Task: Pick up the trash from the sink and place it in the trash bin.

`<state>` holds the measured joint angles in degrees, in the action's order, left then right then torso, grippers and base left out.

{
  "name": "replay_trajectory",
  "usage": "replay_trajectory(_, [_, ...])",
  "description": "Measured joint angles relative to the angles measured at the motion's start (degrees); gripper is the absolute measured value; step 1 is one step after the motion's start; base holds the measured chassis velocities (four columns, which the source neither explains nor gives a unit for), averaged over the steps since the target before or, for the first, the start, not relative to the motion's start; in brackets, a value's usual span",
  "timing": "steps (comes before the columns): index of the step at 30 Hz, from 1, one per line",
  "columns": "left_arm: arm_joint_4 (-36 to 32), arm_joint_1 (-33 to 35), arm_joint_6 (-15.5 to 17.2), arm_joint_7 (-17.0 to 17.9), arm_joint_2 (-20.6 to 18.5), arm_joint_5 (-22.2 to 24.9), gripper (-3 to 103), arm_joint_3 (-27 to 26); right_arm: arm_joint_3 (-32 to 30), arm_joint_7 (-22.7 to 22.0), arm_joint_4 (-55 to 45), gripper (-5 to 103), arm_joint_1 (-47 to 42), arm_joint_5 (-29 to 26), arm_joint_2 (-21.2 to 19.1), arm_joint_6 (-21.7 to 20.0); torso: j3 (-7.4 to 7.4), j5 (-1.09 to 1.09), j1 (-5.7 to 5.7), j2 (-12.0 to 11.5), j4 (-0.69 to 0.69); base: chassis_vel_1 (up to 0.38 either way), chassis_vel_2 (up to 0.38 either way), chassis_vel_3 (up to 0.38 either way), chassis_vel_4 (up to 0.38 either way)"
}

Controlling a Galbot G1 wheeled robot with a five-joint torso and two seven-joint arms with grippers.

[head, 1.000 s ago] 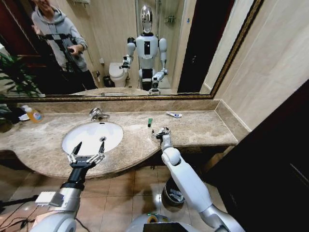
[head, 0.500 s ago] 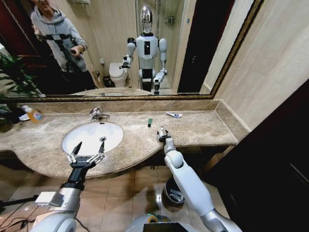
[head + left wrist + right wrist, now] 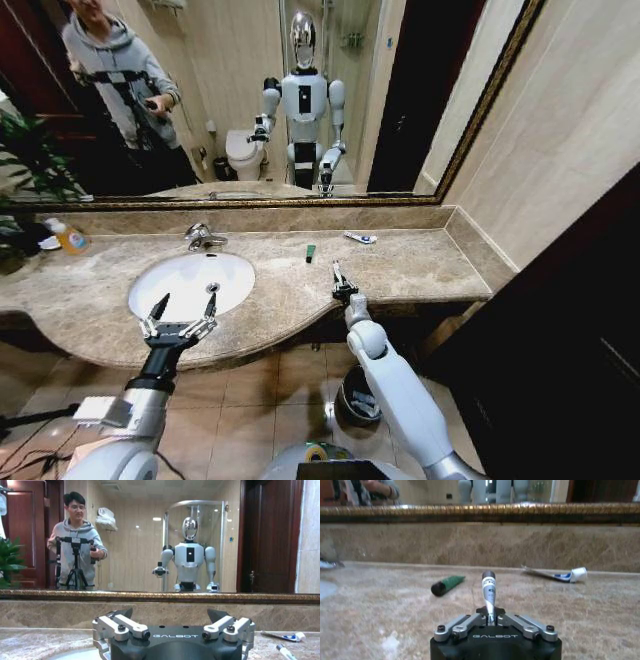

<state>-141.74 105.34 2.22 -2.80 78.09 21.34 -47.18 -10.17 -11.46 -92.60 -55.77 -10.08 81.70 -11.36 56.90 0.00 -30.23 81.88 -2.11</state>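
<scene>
My right gripper (image 3: 341, 287) is over the marble counter, right of the sink (image 3: 150, 275), and is shut on a thin white tube (image 3: 335, 269) with a dark tip. In the right wrist view the tube (image 3: 489, 591) sticks out from between the closed fingers (image 3: 470, 621). Beyond it on the counter lie a small green piece (image 3: 311, 253) (image 3: 447, 584) and a blue-and-white packet (image 3: 360, 238) (image 3: 557, 574). My left gripper (image 3: 178, 318) (image 3: 174, 619) hangs open over the front rim of the basin, holding nothing. The trash bin (image 3: 357, 395) stands on the floor under the counter.
A chrome faucet (image 3: 203, 236) rises behind the basin. A yellow-orange bottle (image 3: 68, 236) stands at the counter's far left beside a plant. A mirror runs along the back wall, and a side wall closes off the right end of the counter.
My right gripper has closed on the white tube and drawn back a little toward the counter's front edge. The left arm has not moved.
</scene>
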Motion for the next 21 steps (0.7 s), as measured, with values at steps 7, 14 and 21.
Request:
replay_trajectory(7, [0.0,0.0,0.0,0.0,0.0,0.0,100,0.0,-1.5,1.3,-5.0,3,-2.6,-0.2,-1.7,1.5,0.00,0.00,0.00,0.0,-0.01,0.000,0.000,0.000,0.000])
replay_trajectory(14, [0.0,0.0,0.0,0.0,0.0,0.0,100,0.0,-5.6,3.6,-14.3,3,-11.1,-0.6,-5.6,4.8,0.00,0.00,0.00,0.0,0.00,0.000,0.000,0.000,0.000])
replay_trajectory(21, [0.0,0.0,0.0,0.0,0.0,0.0,100,0.0,-10.5,3.9,-20.7,3,-26.0,1.0,-6.7,13.3,-0.01,-0.01,0.01,0.0,0.00,0.000,0.000,0.000,0.000])
